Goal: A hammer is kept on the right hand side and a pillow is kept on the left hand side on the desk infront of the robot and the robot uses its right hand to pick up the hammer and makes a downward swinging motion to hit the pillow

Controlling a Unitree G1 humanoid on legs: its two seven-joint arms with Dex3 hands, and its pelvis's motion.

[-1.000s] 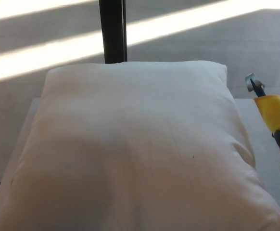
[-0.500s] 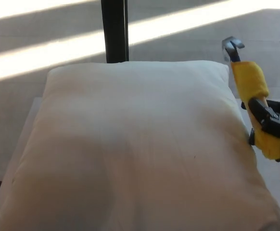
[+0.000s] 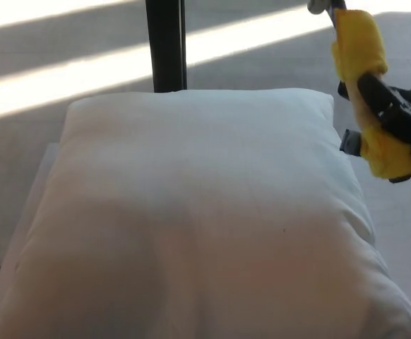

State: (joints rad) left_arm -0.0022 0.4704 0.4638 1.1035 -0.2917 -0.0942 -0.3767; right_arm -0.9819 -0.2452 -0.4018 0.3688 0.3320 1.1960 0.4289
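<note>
Right robot hand [image 3: 392, 120] gripping hammer [image 3: 364, 85] — raised beside pillow [image 3: 198, 219]

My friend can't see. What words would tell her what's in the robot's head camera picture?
The robot's black right hand holds a yellow-handled hammer up at the top right, above the right edge of a big white pillow. The pillow fills most of the desk; sunlight stripes the floor behind.
</note>
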